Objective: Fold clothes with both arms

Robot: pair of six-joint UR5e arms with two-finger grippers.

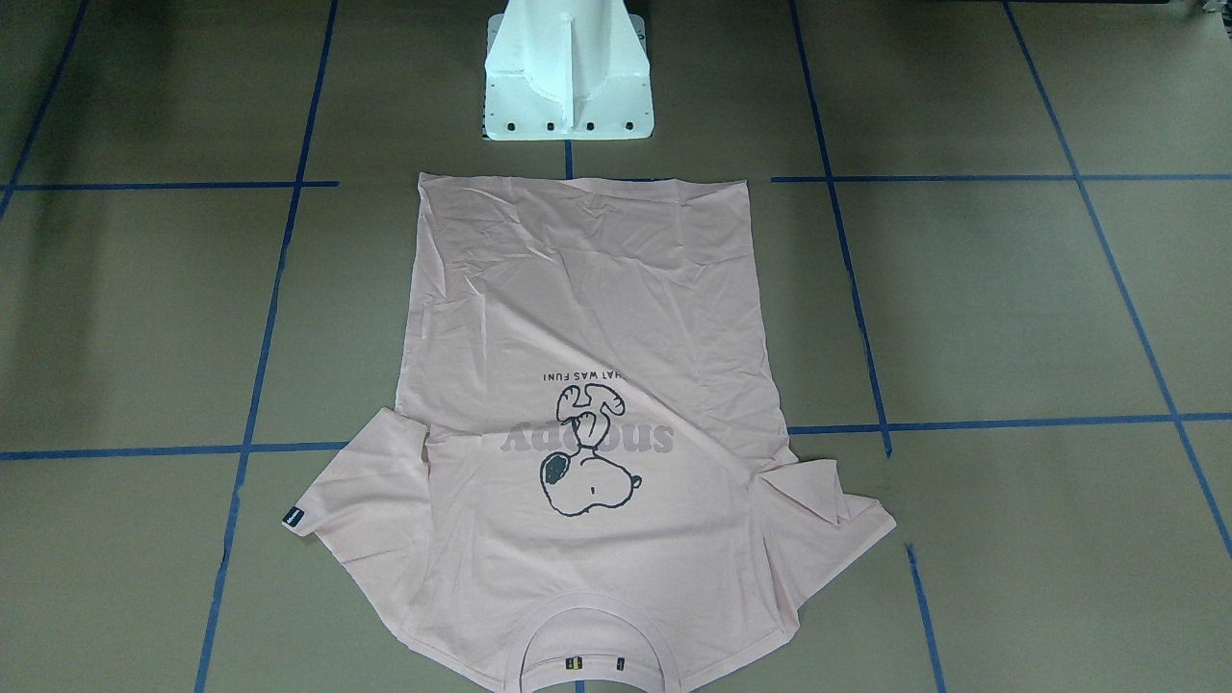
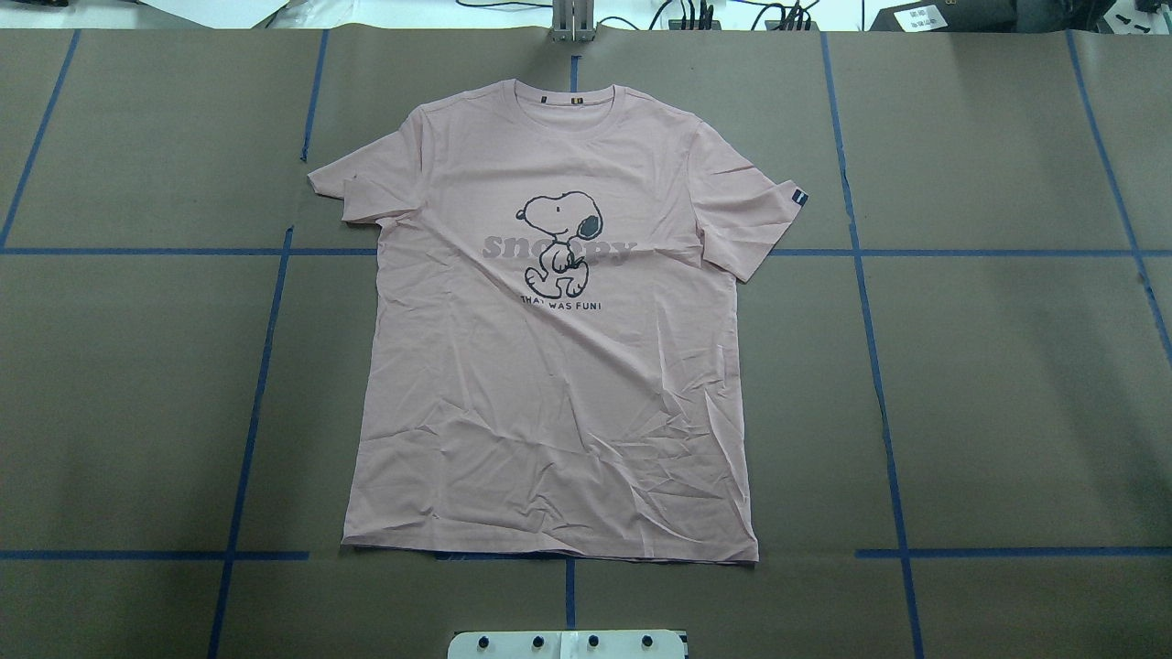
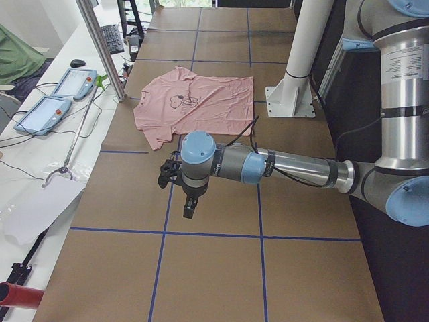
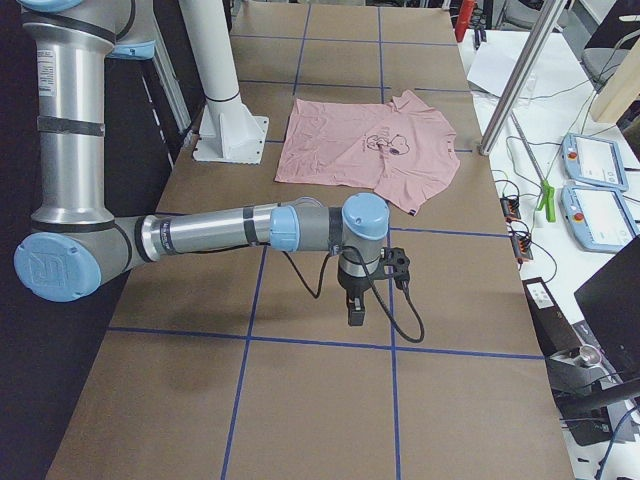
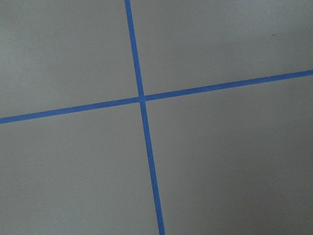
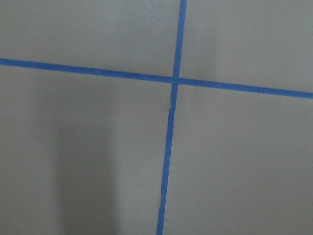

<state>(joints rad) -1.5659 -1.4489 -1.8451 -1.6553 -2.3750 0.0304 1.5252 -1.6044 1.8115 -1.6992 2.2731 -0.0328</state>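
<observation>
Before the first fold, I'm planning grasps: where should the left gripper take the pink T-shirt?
Probably the tagless sleeve at its outer hem, from the robot's left with the left gripper: the T-shirt lies flat, front up, and that sleeve juts out toward that side.

table (image 2: 1007,412): blue tape grid (image 2: 1007,253) | T-shirt (image 2: 549,384): flat, print up | white pedestal (image 1: 568,87): near hem

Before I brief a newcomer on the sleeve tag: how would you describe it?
On the brown table with blue tape grid lies a pink T-shirt, print up, collar away from the robot's base. Follow the sleeve on the robot's right to its hem: a small black tag sits there. The other sleeve has none.
</observation>
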